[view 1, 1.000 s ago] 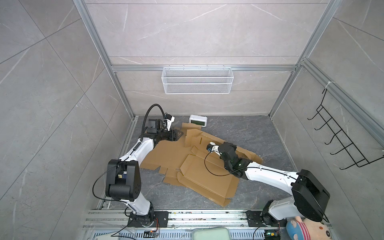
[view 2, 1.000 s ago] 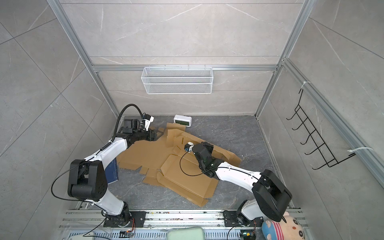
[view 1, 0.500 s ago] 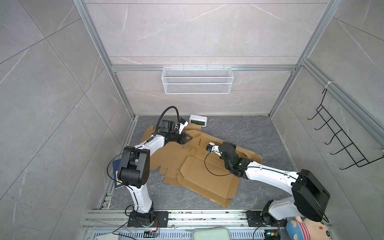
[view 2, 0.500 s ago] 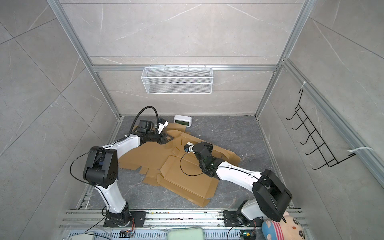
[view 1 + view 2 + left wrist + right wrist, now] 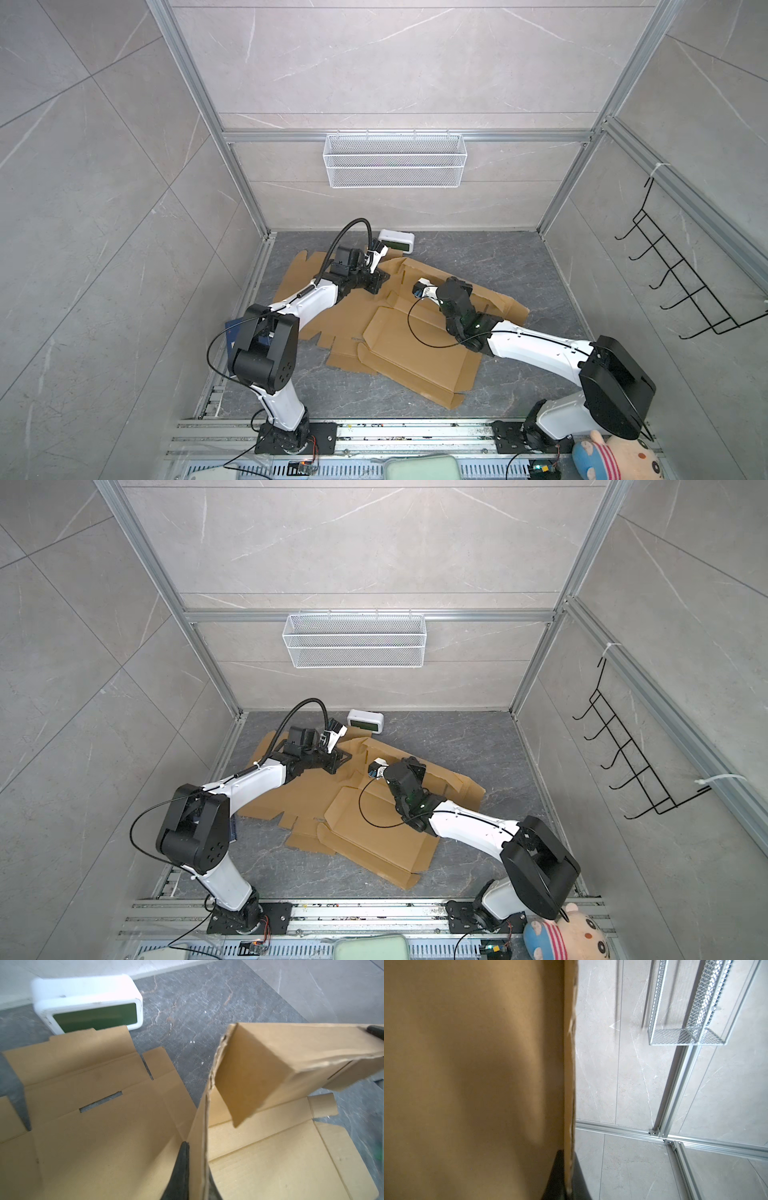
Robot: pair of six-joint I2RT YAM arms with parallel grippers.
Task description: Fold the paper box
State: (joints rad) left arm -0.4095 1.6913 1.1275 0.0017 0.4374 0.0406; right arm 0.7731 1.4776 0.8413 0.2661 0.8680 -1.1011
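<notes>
The paper box (image 5: 407, 345) (image 5: 374, 833) is a brown cardboard blank lying mostly flat on the dark floor, with one wall raised near the middle back. My left gripper (image 5: 380, 282) (image 5: 345, 759) (image 5: 196, 1159) is shut on the upright edge of that raised wall (image 5: 259, 1057), one finger on each side of it. My right gripper (image 5: 441, 286) (image 5: 401, 766) (image 5: 569, 1167) is shut on the same wall farther along, pinching a cardboard edge (image 5: 569, 1064); its finger (image 5: 376, 1032) shows at the wall's far end in the left wrist view.
A white clock (image 5: 397, 242) (image 5: 87, 1003) stands just behind the cardboard. A wire basket (image 5: 395, 160) hangs on the back wall and a black hook rack (image 5: 681, 286) on the right wall. A blue book (image 5: 232, 336) lies by the left arm, a plush toy (image 5: 611, 457) at front right.
My left arm swung right across the cardboard to the raised wall and its jaws closed on the wall's edge. The right arm kept its grip and place.
</notes>
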